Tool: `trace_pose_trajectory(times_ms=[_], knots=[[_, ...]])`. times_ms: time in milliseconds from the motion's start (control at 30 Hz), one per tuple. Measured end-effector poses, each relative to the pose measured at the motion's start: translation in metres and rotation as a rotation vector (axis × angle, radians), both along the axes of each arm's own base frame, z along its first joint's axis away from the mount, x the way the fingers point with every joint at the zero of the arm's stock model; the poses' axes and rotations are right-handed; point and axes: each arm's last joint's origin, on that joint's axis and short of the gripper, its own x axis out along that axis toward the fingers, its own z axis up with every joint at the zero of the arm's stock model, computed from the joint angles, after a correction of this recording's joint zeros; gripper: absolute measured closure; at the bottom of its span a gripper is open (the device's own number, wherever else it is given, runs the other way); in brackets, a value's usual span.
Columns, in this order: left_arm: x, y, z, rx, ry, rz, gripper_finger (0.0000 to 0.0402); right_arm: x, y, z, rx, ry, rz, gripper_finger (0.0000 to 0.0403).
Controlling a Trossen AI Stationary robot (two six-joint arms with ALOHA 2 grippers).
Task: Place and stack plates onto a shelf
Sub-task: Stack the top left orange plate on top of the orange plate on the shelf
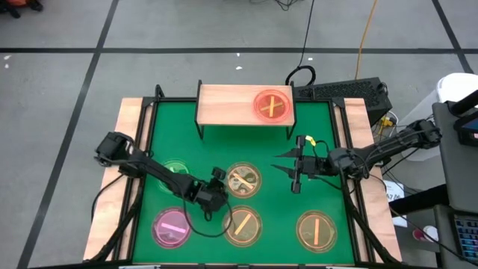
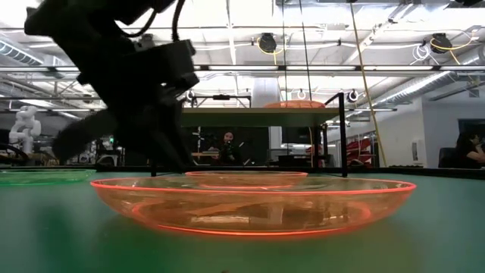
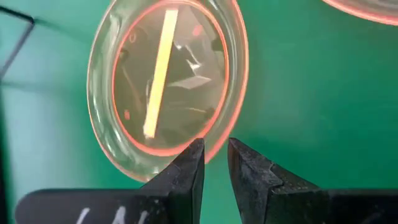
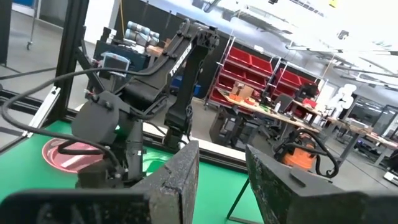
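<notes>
The wooden shelf (image 1: 231, 104) stands at the mat's far edge and carries a pink plate with a yellow cross (image 1: 272, 105). Five plates lie flat on the green mat: a green one (image 1: 175, 169) half hidden under my left arm, an amber one with a single stripe, a pink striped one (image 1: 171, 226) and two amber striped ones (image 1: 243, 224) (image 1: 317, 229). My left gripper (image 3: 214, 149) hangs low at the left rim of the farther middle amber striped plate (image 3: 165, 81), narrowly open. My right gripper (image 1: 282, 163) hovers open and empty right of that plate. My left gripper has one fingertip (image 3: 196, 149) over the inside of the amber striped plate's rim (image 3: 214, 138) and the other on the outside, coming down from above. Whether either finger touches the rim, I cannot tell. The plate lies flat on the mat.
Black frame bars and light wooden boards (image 1: 131, 119) border the mat on both sides. A black keyboard (image 1: 340, 91) and cables lie behind the shelf's right end. The shelf's left half is bare. A person sits in the room beyond (image 2: 227, 145).
</notes>
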Motion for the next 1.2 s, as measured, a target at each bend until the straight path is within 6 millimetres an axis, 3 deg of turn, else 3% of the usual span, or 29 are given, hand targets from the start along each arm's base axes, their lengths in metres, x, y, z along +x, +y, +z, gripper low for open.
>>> trace_pose_trajectory(times_ms=[567,900,1200], knots=[[0.001,0.0,0.001,0.06,0.013,-0.081,0.0323,0.0,-0.001,0.0,0.003,0.004,-0.025,0.0289],[0.005,-0.001,-0.011,0.107,0.049,-0.162,0.0323,0.0,-0.001,0.0,0.005,0.001,-0.025,0.0289],[0.014,0.002,-0.019,0.117,0.002,-0.131,0.0324,0.0,-0.001,0.0,0.008,0.002,-0.025,0.0289]])
